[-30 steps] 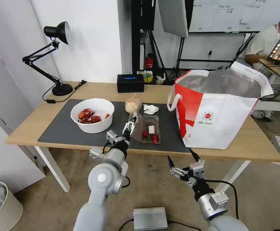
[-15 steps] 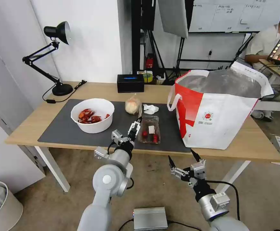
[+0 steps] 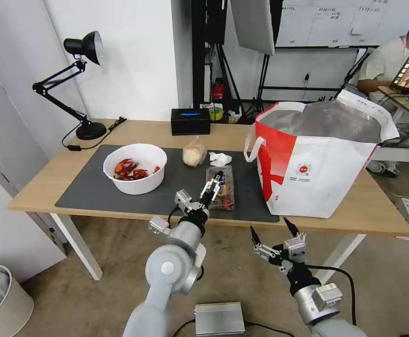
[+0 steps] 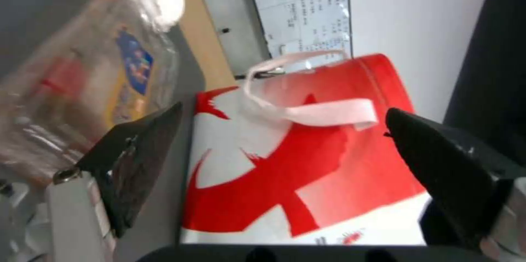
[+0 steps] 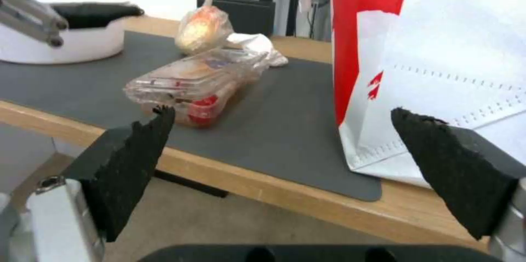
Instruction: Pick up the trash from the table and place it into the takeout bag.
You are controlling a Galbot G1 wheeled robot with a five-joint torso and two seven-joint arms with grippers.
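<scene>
Clear clamshell tray (image 3: 222,187) lies on the dark grey mat (image 3: 87,189) near the mat's front edge, just left of the takeout bag (image 3: 316,159), a strip of bare mat between them. Left gripper (image 3: 212,185) is over the tray's left side, jaws apart, holding nothing; in the left wrist view one finger (image 4: 134,159) sits beside the tray (image 4: 82,89) and the other (image 4: 438,167) is out toward the bag (image 4: 285,171); can't tell if a finger touches the plastic. Bagged bun (image 3: 194,154) and crumpled tissue (image 3: 219,159) lie just behind the tray, tissue touching or nearly touching its far end. White bowl of crayfish shells (image 3: 135,167) is well apart to the left, open mat between. Right gripper (image 3: 276,230) is just in front of the table's (image 3: 377,210) front edge, jaws wide apart, empty, facing the tray (image 5: 192,83) and the bag's lower corner (image 5: 438,68). Black box (image 3: 190,121) at the back edge
</scene>
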